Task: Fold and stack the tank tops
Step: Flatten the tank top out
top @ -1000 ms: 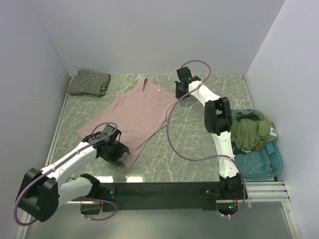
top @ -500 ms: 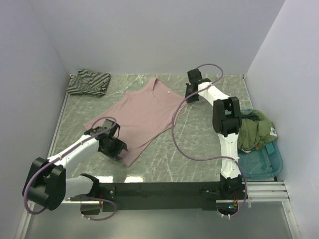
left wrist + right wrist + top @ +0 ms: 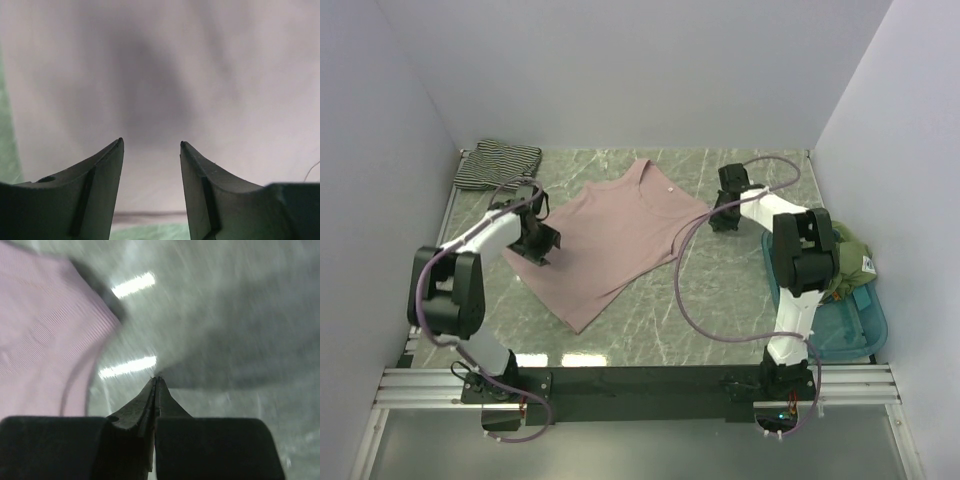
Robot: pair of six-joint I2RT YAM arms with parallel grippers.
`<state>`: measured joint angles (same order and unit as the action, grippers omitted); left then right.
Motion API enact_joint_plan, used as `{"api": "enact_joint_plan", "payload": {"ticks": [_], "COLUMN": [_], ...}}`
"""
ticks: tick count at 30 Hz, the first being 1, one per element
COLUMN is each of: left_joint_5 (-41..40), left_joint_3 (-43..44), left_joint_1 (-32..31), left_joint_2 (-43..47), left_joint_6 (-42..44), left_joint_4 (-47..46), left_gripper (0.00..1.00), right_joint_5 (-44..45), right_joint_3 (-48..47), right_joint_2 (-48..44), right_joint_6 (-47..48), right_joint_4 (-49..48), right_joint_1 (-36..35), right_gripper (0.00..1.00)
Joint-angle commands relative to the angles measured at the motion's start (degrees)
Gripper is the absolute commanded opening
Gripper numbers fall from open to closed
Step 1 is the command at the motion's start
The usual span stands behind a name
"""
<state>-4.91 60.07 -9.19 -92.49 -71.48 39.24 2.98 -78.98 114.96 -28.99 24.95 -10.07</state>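
mauve-pink tank top (image 3: 615,235) is lying spread flat near the middle of the table (image 3: 720,300), one layer, mostly smooth, a few soft wrinkles; thin soft knit, fine ribbing showing in the right wrist view, scoop neck, two narrow straps. its long axis is running diagonally, neck pointing toward 1 o'clock, hem toward 7 o'clock, one hem corner reaching closest to the near edge

striped tank top (image 3: 498,163) is sitting at the 10 o'clock corner of the table, already folded into a small squarish bundle, fine black-and-white stripes running about 9 to 3 o'clock, well apart from the pink one

left gripper (image 3: 151,142) is hovering over the 9 o'clock side edge of the pink top, claw standing open, dark curved fingers apart with mostly pink fabric and a strip of table seen below the gap, nothing pinched

right gripper (image 3: 155,379) is sitting at 3 o'clock from the pink top's strap, just beside it, claw closed tight, fingertips pressed together and holding nothing, over bare grey-green marble-patterned surface

teal tray (image 3: 865,330) is resting at 4 o'clock off the table's edge, rigid plastic, with a crumpled olive-green garment (image 3: 835,262) heaped in it
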Motion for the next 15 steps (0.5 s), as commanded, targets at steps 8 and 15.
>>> {"api": "enact_joint_plan", "payload": {"ticks": [8,15], "left_joint_5": [-8.36,-6.87], "left_joint_3": [11.99,8.84], "left_joint_1": [2.6,6.81], "left_joint_2": [-9.47,-6.48], "left_joint_6": [0.03,1.08], "left_joint_4": [2.15,0.66], "left_gripper": [0.54,0.57], "right_joint_5": [-1.05,-1.84], "right_joint_3": [7.27,-1.87], "right_joint_2": [-7.55,-4.05], "right_joint_6": [-1.86,4.2], "right_joint_4": [-8.43,-6.49], "right_joint_1": [-0.04,-0.39], "right_gripper": [0.01,0.29]}}
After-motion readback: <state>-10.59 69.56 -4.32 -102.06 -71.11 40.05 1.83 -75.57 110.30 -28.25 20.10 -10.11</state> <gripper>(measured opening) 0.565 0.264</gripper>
